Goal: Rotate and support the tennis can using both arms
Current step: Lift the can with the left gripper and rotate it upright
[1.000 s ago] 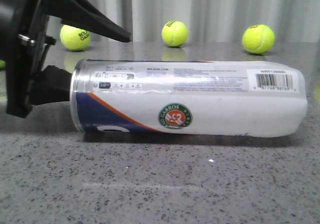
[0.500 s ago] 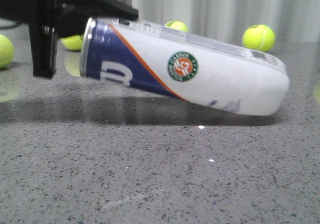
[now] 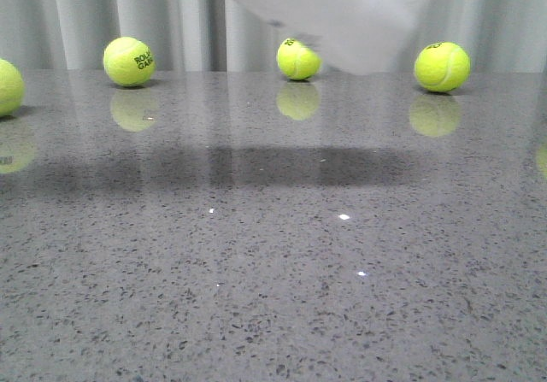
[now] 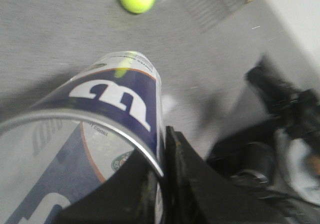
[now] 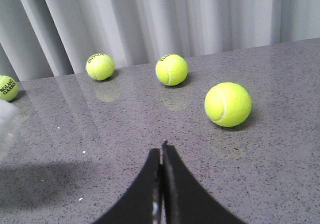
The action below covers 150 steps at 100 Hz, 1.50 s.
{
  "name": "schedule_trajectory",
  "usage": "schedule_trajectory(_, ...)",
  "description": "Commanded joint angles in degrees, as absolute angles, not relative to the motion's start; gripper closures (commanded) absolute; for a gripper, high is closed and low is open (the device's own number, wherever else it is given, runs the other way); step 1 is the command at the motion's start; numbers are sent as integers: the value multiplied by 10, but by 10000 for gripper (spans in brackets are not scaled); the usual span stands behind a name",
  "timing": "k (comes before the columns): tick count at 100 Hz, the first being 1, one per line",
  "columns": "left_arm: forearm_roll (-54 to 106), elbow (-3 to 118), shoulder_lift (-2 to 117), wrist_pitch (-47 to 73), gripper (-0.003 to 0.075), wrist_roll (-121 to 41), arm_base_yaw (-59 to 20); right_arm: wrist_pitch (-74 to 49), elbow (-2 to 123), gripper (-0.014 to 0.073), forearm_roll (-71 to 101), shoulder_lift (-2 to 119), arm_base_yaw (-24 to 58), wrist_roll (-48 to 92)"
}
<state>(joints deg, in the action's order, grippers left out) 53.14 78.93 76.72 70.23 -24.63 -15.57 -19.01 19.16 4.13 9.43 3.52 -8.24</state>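
- Front view: can blurred, lifted clear of desk; balls behind.
- Left wrist view: left gripper clamped on can's rim; rotation step likely underway.
- Right wrist view: right gripper closed, empty; support probably comes next.

A: What colours does the tennis can carry?

B: A navy band with a big white W, an orange stripe edging a white panel, and a silver rim. In the front view its end is a pale white blur.

A: The rest?

B: Yellow-green tennis balls with black lettering, a speckled grey table, pale grey curtains, and matte black gripper fingers.
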Motion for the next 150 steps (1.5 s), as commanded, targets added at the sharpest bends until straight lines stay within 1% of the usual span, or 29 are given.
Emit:
schedule_trajectory(1, 458, 854, 738, 731, 741, -184, -165, -146, 206, 660, 37, 100, 31, -75)
schedule_trajectory(11, 385, 894, 732, 731, 741, -151, -176, -146, 206, 660, 37, 100, 31, -75)
schedule_trajectory(25, 288, 913, 728, 731, 741, -107, -210, -146, 206, 660, 37, 100, 31, -75)
schedule_trajectory(38, 160, 914, 727, 731, 741, -48, -269, -146, 206, 660, 37, 100, 31, -75)
schedule_trajectory(45, 120, 914, 727, 731, 741, -35, -303, -146, 206, 660, 37, 100, 31, -75)
schedule_trajectory(58, 113, 914, 732, 731, 741, -35, -352, -146, 206, 660, 37, 100, 31, -75)
schedule_trajectory(66, 99, 914, 740, 731, 741, -35, -366, -146, 206, 660, 37, 100, 31, -75)
schedule_trajectory(101, 98, 914, 774, 730, 736, -41, -370, -146, 206, 660, 37, 100, 31, -75)
schedule_trajectory(105, 98, 914, 774, 730, 716, -41, -370, -146, 206, 660, 37, 100, 31, -75)
schedule_trajectory(110, 98, 914, 774, 730, 671, -41, -370, -146, 206, 660, 37, 100, 31, -75)
schedule_trajectory(122, 97, 914, 774, 730, 521, -42, -370, -146, 206, 660, 37, 100, 31, -75)
schedule_trajectory(127, 97, 914, 774, 730, 447, -54, -370, -146, 206, 660, 37, 100, 31, -75)
schedule_trajectory(134, 97, 914, 774, 728, 372, -55, -370, -146, 206, 660, 37, 100, 31, -75)
schedule_trajectory(141, 97, 914, 774, 715, 332, -55, -370, -146, 206, 660, 37, 100, 31, -75)
schedule_trajectory(150, 97, 919, 774, 691, 327, -55, -370, -146, 206, 660, 37, 100, 31, -75)
